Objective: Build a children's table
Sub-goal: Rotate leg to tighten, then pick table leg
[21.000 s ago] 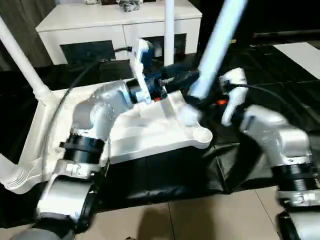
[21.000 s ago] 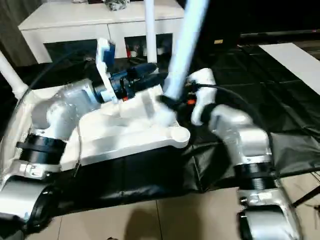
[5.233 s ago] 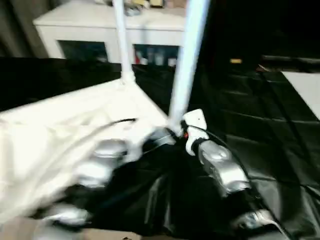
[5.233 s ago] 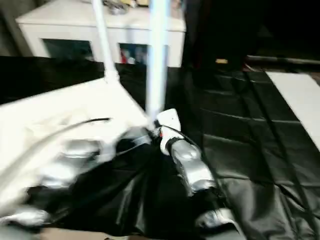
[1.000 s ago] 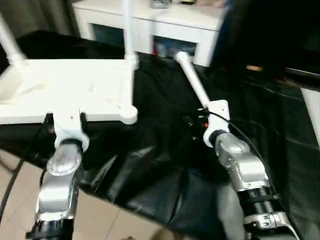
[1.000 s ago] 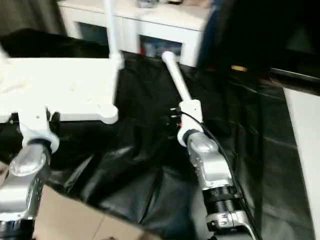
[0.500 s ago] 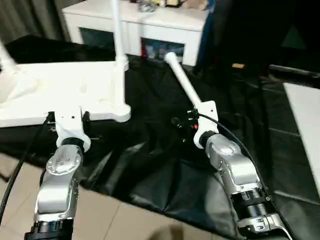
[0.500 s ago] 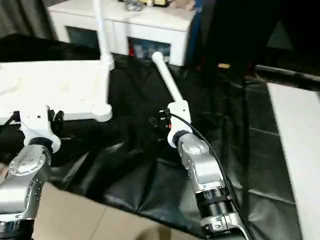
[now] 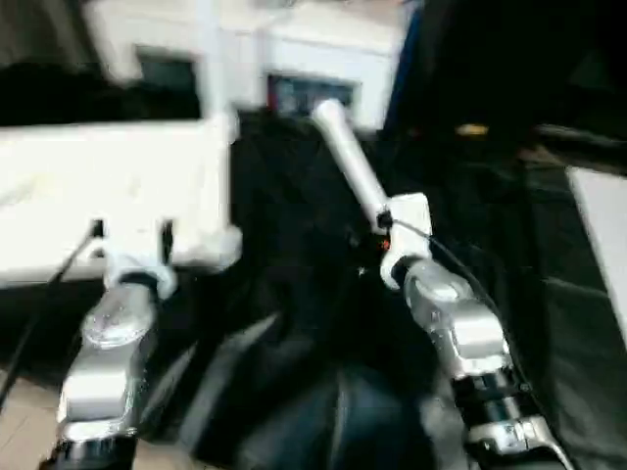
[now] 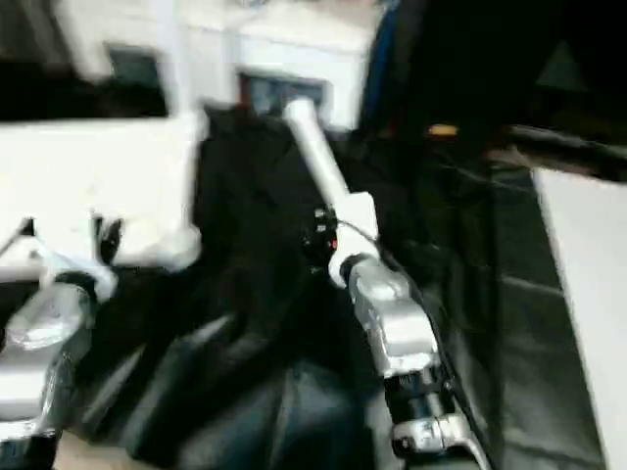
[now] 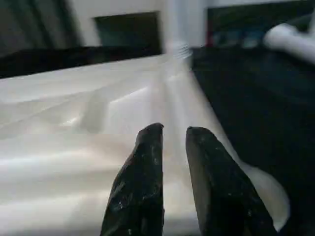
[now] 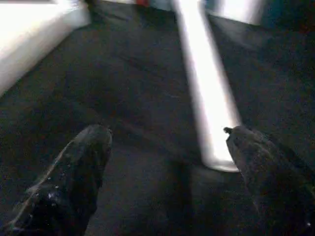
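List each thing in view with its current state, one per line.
left gripper: shut, empty, over the table top.
right gripper: open, holding nothing.
loose leg: unattached, lying on the black sheet.
table top: upside down, ribbed underside up.
attached leg: standing upright at a corner.

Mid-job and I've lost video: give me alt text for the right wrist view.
The right gripper is open, its two black fingers spread wide above black sheeting. A loose white table leg lies on the sheeting between them, nearer one finger, ungrasped. The white table top's edge shows at one corner.
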Controlling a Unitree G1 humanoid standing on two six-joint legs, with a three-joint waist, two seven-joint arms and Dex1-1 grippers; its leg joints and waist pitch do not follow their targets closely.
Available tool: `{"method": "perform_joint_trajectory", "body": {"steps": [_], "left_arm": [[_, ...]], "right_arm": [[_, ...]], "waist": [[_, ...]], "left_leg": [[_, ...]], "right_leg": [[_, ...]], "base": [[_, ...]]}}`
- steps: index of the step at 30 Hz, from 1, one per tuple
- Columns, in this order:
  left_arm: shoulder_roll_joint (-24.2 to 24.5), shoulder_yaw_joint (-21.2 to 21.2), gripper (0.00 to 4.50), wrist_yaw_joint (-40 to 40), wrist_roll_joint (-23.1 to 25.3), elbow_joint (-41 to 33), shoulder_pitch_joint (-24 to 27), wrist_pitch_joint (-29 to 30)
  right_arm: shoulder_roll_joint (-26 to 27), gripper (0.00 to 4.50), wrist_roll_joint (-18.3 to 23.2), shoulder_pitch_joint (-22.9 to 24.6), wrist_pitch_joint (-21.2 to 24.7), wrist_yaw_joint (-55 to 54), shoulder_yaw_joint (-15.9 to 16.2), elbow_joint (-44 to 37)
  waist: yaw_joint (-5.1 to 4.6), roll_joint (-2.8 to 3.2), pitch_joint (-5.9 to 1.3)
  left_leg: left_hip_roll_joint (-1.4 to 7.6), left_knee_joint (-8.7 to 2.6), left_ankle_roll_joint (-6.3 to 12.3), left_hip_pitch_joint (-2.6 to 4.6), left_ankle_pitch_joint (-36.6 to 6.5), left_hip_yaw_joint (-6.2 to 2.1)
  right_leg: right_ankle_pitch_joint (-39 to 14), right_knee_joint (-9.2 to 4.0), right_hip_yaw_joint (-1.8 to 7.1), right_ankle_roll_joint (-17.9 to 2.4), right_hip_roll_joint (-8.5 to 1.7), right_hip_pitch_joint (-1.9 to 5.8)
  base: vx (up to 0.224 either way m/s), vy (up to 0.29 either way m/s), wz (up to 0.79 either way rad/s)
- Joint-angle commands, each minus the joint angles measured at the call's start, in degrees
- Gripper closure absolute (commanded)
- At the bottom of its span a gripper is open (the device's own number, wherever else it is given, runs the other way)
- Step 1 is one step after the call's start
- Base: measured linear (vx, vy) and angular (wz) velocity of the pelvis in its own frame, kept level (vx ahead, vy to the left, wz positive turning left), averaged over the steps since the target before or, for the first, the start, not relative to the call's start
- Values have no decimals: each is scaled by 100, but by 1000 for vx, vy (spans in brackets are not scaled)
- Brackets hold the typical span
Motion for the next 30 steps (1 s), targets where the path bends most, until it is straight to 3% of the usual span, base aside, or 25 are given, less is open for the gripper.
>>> {"method": "perform_joint_trajectory", "body": {"steps": [1,2,3,4,5,6,7,8,9,10,11,12,13,14,15,16,17,18,21,22,26,27,28,30], "left_arm": [[95,71,352,-34,34,-67,70,63],[92,66,352,-40,31,-72,70,76],[90,60,352,-63,12,-86,75,91],[99,29,352,-96,10,-96,83,132],[119,-3,350,-166,-18,-109,99,146],[187,-91,350,-306,-32,-150,150,128],[190,-94,350,-312,-34,-153,152,129],[229,-131,350,-401,-65,-189,187,153],[235,-134,350,-414,-73,-194,192,162],[296,-190,350,-525,-86,-216,225,183],[371,-265,350,-653,-78,-235,258,205],[493,-394,350,-878,-90,-289,316,214],[584,-487,350,-1064,-133,-350,360,270],[584,-487,350,-1064,-133,-350,360,270],[727,-609,350,-1336,-226,-444,401,400],[738,-618,350,-1354,-232,-448,402,412],[853,-702,350,-1552,-280,-495,419,532],[893,-730,350,-1634,-301,-514,425,588],[1009,-818,350,-1927,-443,-646,430,780],[1039,-828,350,-2065,-587,-733,427,921],[1300,-998,350,-2597,-933,-1034,453,1275],[1583,-1205,350,-3011,-1126,-1275,481,1534],[1583,-1205,350,-3011,-1126,-1275,481,1534],[1713,-1291,350,-3223,-1262,-1426,499,1745]], "right_arm": [[53,33,-24,-100,109,-80,-63,-42],[42,33,-28,-104,109,-83,-71,-43],[26,33,-24,-112,101,-80,-79,-42],[15,33,65,-124,81,-25,-149,-45],[-9,17,95,-141,65,-26,-199,-50],[-77,17,87,-216,95,-88,-281,3],[-81,17,86,-222,96,-90,-284,8],[-140,17,75,-300,109,-98,-319,74],[-149,17,77,-313,108,-94,-323,83],[-193,17,51,-385,120,-160,-366,158],[-239,17,24,-464,158,-207,-404,252],[-295,17,-7,-582,143,-250,-464,398],[-339,17,-19,-684,128,-256,-506,520],[-339,17,-19,-684,128,-256,-506,520],[-402,17,-82,-854,93,-295,-532,740],[-404,17,-83,-867,88,-295,-534,757],[-442,17,-70,-998,28,-296,-536,946],[-469,17,-64,-1058,14,-299,-518,1039],[-581,17,-169,-1329,-18,-347,-441,1540],[-617,17,-204,-1450,-49,-336,-422,1789],[-721,17,-325,-1850,-109,-310,-393,2653],[-775,17,-340,-2166,-46,-175,-424,3361],[-775,17,-340,-2166,-46,-175,-424,3361],[-823,17,-342,-2377,-104,-110,-457,3868]], "waist": [[380,-51,-323],[444,-4,-353],[480,111,-350],[488,249,-360],[322,577,-396],[218,818,-307],[179,647,-465],[318,672,-458],[472,538,-487],[487,491,-532],[527,325,-477],[623,260,-441],[641,223,-469],[678,285,-448],[625,335,-385],[583,334,-356],[535,320,-317],[499,335,-287],[408,319,-227],[407,329,-230],[387,303,-262],[376,303,-265],[358,312,-287],[328,322,-281]], "left_leg": [[153,392,138,-774,320,-48],[311,433,-437,-1036,444,-122],[515,126,-599,-1134,1082,-210],[650,-247,-541,-1087,1790,-252],[692,-740,-280,-540,3164,-219],[1185,-919,540,-315,2729,-566],[1365,-733,978,-95,3445,-670],[1237,-597,942,-142,4439,-598],[1112,-481,528,-186,7072,-483],[1023,-407,385,-116,7203,-480],[706,-385,126,-376,5927,-233],[499,-498,-143,-640,3846,44],[518,-583,-264,-697,3027,70],[608,-731,-487,-654,1752,108],[681,-869,-717,-626,843,134],[700,-945,-814,-620,488,147],[736,-1031,-955,-596,-147,185],[760,-1071,-1020,-546,-664,212],[770,-1125,-1134,-522,-1304,214],[766,-1123,-1143,-510,-1338,214],[765,-1124,-1063,-538,-1004,257],[768,-1123,-1041,-550,-936,274],[765,-1097,-1051,-533,-966,271],[776,-1101,-1058,-568,-885,299]], "right_leg": [[1841,-827,1063,-2393,-1142,1097],[3052,-676,997,-2911,-998,1260],[4084,-583,677,-2842,-851,1203],[4305,-465,385,-2524,-630,1062],[2997,-158,-330,-1472,184,585],[493,447,-392,-802,288,-30],[309,375,-304,-552,145,-131],[550,344,-268,-338,105,-179],[1629,8,-67,227,-32,-266],[1838,-106,4,264,-109,-314],[2277,-360,77,77,-205,-174],[2542,-378,118,-188,-307,12],[2618,-358,144,-221,-355,131],[2197,-429,126,-381,-354,111],[1420,-496,93,-595,-307,101],[998,-529,78,-665,-278,97],[168,-586,77,-735,-261,72],[-556,-657,101,-750,-267,4],[-1791,-775,118,-660,-312,-55],[-1894,-792,122,-639,-316,-64],[-1493,-779,115,-721,-282,-61],[-1445,-763,104,-758,-274,-68],[-1473,-733,97,-828,-284,-88],[-1323,-729,92,-882,-271,-69]], "base": [[162,70,37],[108,41,18],[108,41,18],[-85,1,6],[-141,-5,-9],[-141,-5,-9],[0,0,0],[78,64,6],[78,64,6],[0,0,0],[0,0,0],[0,0,0],[0,0,0],[-69,-49,-2],[-69,-49,-2],[-101,-34,-4],[-99,-31,-4],[-99,-31,-4],[-86,-28,-6],[-73,-19,-6],[-29,-5,-2],[0,0,0],[0,0,0],[0,0,0]]}}
